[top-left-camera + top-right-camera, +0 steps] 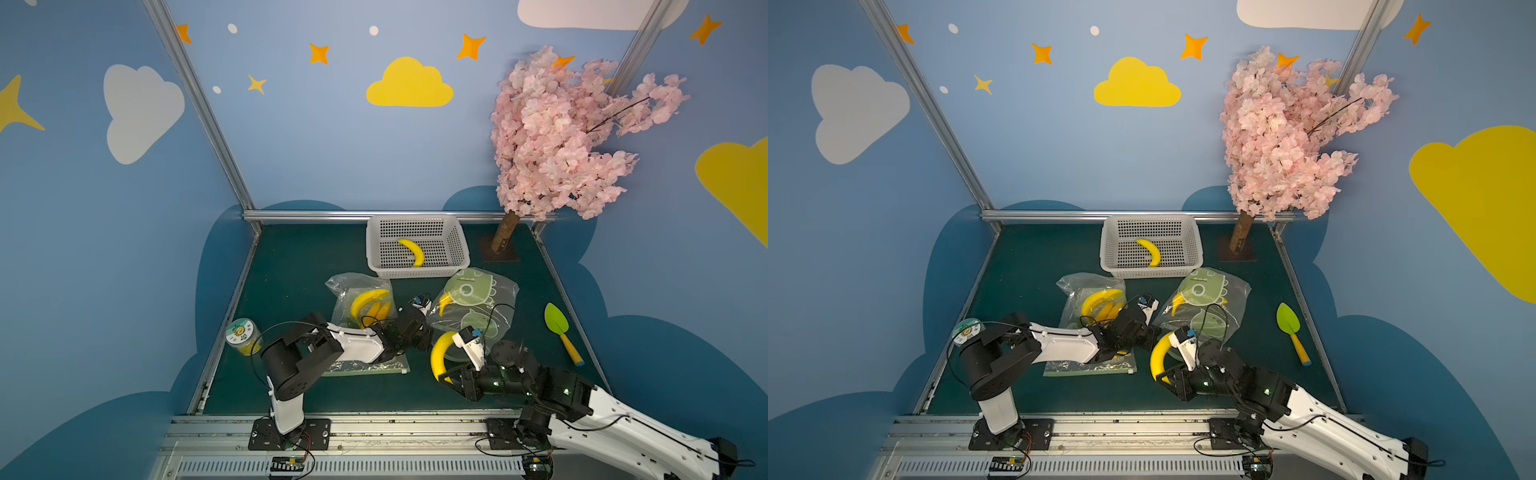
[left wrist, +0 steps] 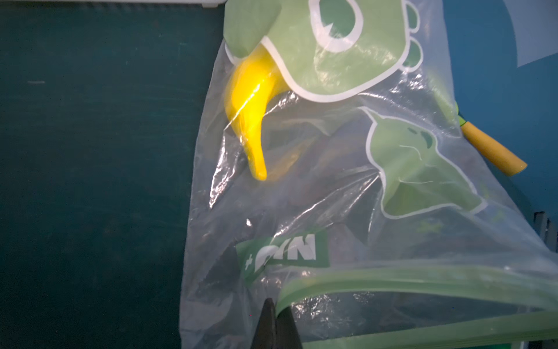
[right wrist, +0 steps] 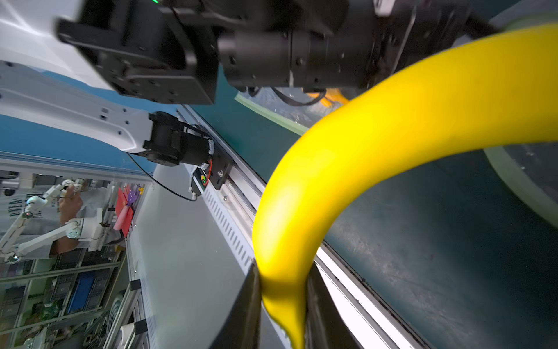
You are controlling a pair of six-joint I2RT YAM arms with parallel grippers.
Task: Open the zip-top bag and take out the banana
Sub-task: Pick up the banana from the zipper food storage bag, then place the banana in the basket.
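Yellow banana [image 3: 362,151] sits pinched by its end in the right hand [image 3: 282,272], left hand [image 2: 273,314] pinching the zip-top bag [image 2: 332,196].

Glossy smooth yellow banana [image 3: 377,145], crinkly clear plastic zip-top bag [image 2: 302,196], perforated white plastic basket [image 1: 417,272], matt green table [image 1: 291,270]

Robot lab, cartoon-painted booth walls [image 1: 316,137], equipment shelves [image 3: 69,290]

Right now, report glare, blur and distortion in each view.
Left wrist: white glare streaks on the bag, bagged banana blown bright. Right wrist: held banana looms close with a soft sheen, fingers dark. Both top views: sharp, evenly lit, posts splay.
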